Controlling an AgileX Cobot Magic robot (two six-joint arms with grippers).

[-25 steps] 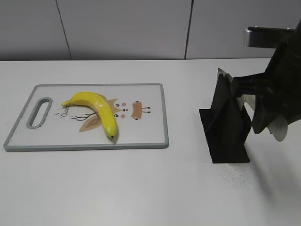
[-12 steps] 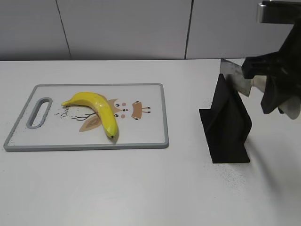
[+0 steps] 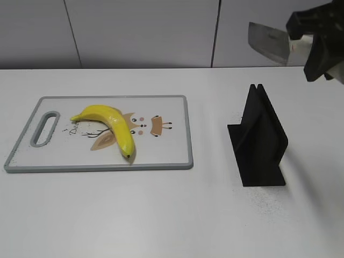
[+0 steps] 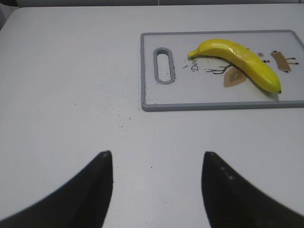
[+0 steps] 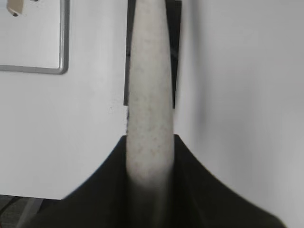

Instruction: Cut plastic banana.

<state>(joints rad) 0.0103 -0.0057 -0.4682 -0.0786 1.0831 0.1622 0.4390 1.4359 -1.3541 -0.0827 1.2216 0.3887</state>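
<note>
A yellow plastic banana (image 3: 110, 125) lies on the grey-rimmed cutting board (image 3: 177, 156) at the left; both also show in the left wrist view, banana (image 4: 240, 61) and board (image 4: 147, 71). My right gripper (image 3: 303, 40) is shut on the pale handle (image 5: 148, 95) of a knife, whose broad steel blade (image 3: 269, 43) is held high above the black knife stand (image 3: 259, 137). My left gripper (image 4: 156, 161) is open and empty over bare table, near side of the board; it is out of the exterior view.
The black knife stand stands to the right of the board and shows under the knife handle in the right wrist view (image 5: 176, 57). A corner of the board (image 5: 47, 69) is at the upper left there. A grey wall (image 3: 134, 32) backs the white table.
My right gripper has lifted the knife up out of the black stand, from low beside it to well above it. The banana, the board and the stand have not moved.
</note>
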